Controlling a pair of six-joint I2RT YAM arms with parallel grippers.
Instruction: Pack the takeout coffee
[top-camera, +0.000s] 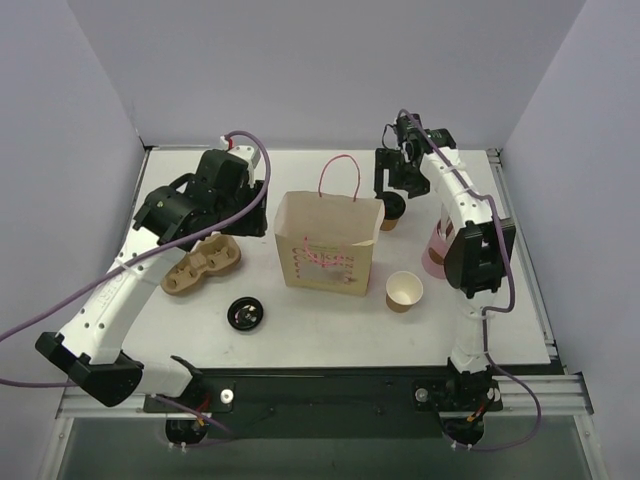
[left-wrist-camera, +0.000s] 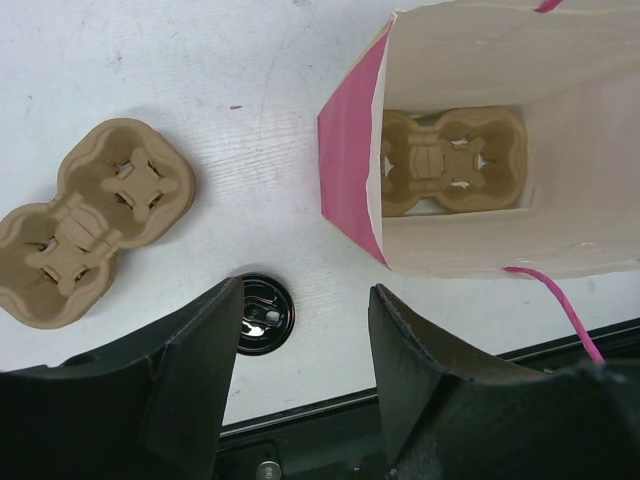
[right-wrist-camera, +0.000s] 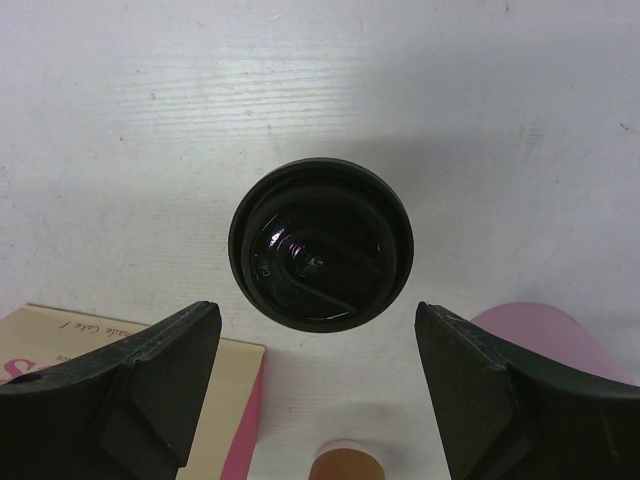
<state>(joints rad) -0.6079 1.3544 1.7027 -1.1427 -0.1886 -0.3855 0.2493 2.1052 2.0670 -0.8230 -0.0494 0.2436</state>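
Packing is sitting at an early stage: nothing is going into the bag yet. The takeout coffee (top-camera: 392, 210) is standing upright on the surface (top-camera: 320, 325), black lid on. It is just beside the far right corner of the paper bag (top-camera: 325, 245), outside it.

The right gripper (top-camera: 392, 188) is hovering over the coffee, spread wide. In the wrist view one finger is showing on each side of the lid with a clear gap on both, so nothing is being grasped. I can't tell whether the fingers are sitting down at cup height or above the lid.

The left gripper (left-wrist-camera: 305, 290) is hanging released and empty. It is over the surface between the loose cup carrier (left-wrist-camera: 90, 220) and the bag, near the loose black lid (left-wrist-camera: 262, 315).

- **Looking done:** the bag is standing open, and a second carrier (left-wrist-camera: 455, 160) is lying flat in its bottom with its wells empty.
- **Remaining, as I'm judging it:** closing on the coffee, lifting it, carrying it over the bag mouth and lowering it into a well of the carrier inside.
- **Not part of this:** the unlidded cup (top-camera: 404, 290) is standing in front of the bag's right side, and a pink object (top-camera: 437, 250) is sitting near the right arm. Both are apart from the coffee and are not being touched.

The bag's far pink handle is sticking up at the mouth and could be snagging the cup on the way in.
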